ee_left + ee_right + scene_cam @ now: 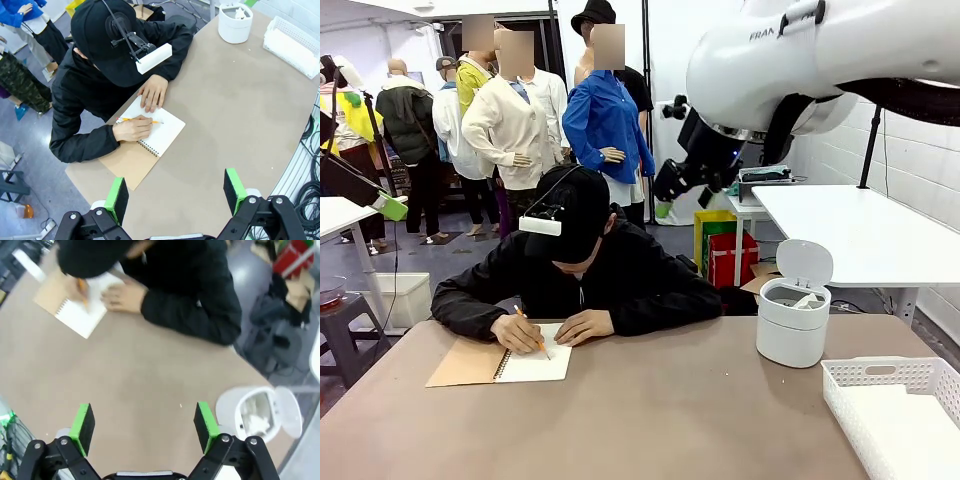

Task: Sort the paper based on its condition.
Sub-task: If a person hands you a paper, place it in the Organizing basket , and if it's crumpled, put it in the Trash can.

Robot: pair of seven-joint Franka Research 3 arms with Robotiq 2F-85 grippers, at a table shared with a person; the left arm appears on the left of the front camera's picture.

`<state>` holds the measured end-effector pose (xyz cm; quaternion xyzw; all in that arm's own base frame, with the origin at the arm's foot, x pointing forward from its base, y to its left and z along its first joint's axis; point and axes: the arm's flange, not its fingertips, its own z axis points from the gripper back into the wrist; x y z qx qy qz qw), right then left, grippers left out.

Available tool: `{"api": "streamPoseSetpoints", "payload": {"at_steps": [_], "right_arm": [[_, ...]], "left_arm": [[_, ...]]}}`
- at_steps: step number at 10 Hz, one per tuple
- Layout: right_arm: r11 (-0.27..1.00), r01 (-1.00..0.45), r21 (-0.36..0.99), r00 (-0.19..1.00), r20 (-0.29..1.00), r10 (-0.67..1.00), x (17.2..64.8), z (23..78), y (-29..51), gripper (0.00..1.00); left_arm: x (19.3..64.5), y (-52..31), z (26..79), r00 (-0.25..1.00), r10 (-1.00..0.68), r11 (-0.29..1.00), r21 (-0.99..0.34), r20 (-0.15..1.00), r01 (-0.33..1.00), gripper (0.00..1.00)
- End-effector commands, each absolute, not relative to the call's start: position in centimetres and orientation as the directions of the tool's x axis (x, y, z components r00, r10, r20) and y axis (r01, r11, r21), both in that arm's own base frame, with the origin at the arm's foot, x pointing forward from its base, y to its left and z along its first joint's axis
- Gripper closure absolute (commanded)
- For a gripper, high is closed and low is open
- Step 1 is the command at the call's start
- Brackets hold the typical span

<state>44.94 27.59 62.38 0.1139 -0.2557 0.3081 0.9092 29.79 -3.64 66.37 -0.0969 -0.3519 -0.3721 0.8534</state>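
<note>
Crumpled white paper [256, 421] lies inside the small round white bin [227, 407], whose lid stands open; the bin also stands at the table's right [790, 335] and far corner [234, 30]. The white basket [880, 372] holds a flat white layer that looks like smooth sheets [290, 47]. My right gripper [144, 421] hangs open and empty high above the table, left of the bin, and it is raised at the upper right [668, 200]. My left gripper [176, 190] is open and empty too, high over the left table edge.
A person in black leans over the far side, writing with a pencil [140, 120] in a spiral notebook [535, 365] with a tan cover [465, 365]. Both of the person's forearms rest on the table. Bare brown tabletop [660, 420] spreads between notebook, bin and basket.
</note>
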Motion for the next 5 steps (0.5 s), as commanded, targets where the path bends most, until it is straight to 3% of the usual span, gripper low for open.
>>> {"api": "streamPoseSetpoints", "payload": {"at_steps": [1, 5], "right_arm": [[0.719, -0.689, 0.088, 0.617, 0.592, 0.518, 45.6, 62.8, 27.2, 0.0], [0.692, -0.711, 0.127, 0.626, 0.562, 0.541, 46.6, 66.3, 28.1, 0.0]], "left_arm": [[29.8, -3.5, 66.3, 0.475, -0.563, 0.707, 0.097, 0.676, 0.7, 0.0], [29.8, -3.5, 66.3, 0.475, -0.563, 0.707, 0.097, 0.676, 0.7, 0.0]]}}
